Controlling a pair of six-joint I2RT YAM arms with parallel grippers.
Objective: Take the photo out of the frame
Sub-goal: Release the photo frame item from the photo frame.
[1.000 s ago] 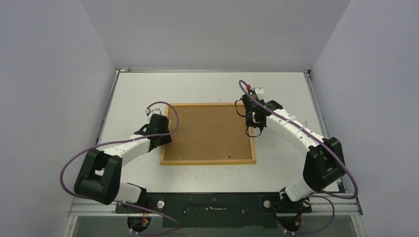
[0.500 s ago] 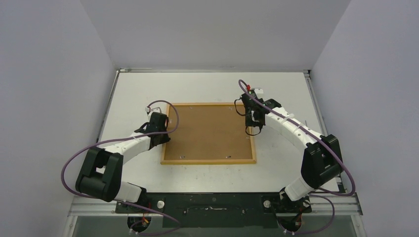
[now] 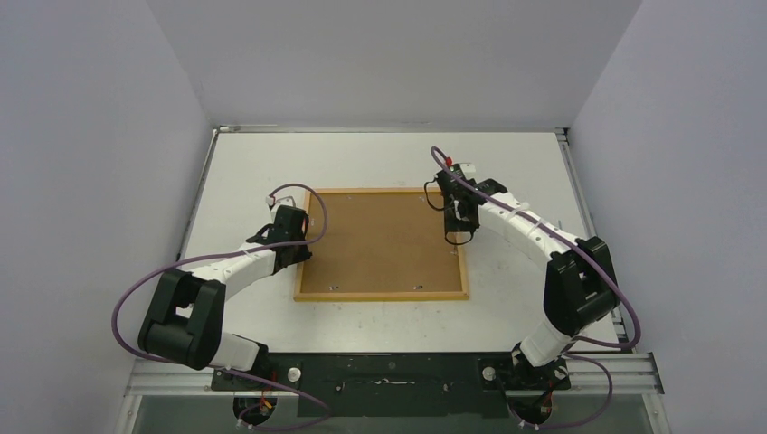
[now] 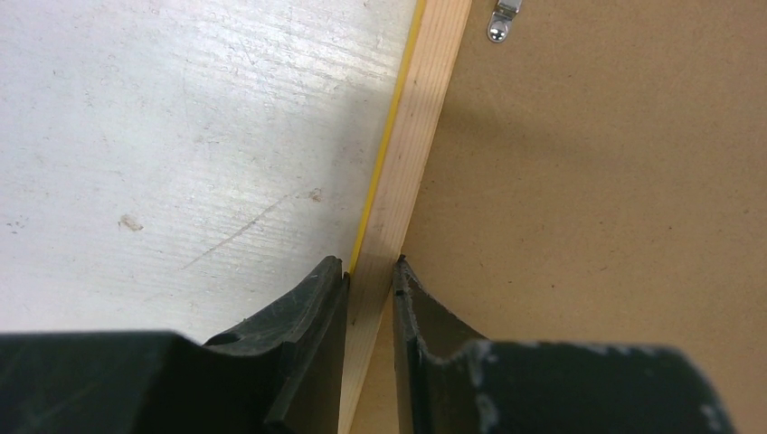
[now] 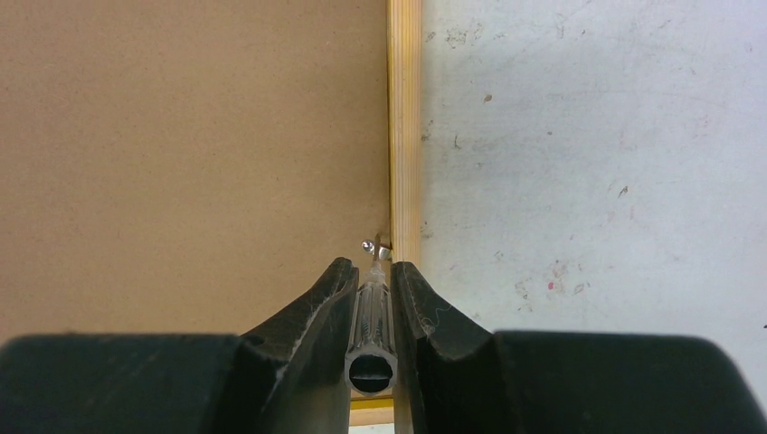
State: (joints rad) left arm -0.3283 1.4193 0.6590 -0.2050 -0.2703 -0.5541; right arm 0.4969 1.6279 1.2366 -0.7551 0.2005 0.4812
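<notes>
The frame [image 3: 380, 242] lies face down on the table, brown fibreboard backing up, light wood rim around it. The photo is hidden under the backing. My left gripper [image 3: 306, 237] is shut on the frame's left rim [image 4: 398, 194], one finger outside and one on the backing; a thin yellow edge shows beside the rim. My right gripper [image 3: 452, 217] is shut on a clear-handled screwdriver [image 5: 372, 334], whose tip touches a small metal tab [image 5: 380, 247] at the frame's right rim [image 5: 404, 127].
Another metal tab [image 4: 503, 20] sits on the backing near the left rim. White scuffed table [image 3: 380, 158] surrounds the frame. Grey walls enclose the table on three sides. Purple cables loop from both arms.
The right arm has shifted only slightly at the frame's right rim with the screwdriver. The left arm and the frame stay in place.
</notes>
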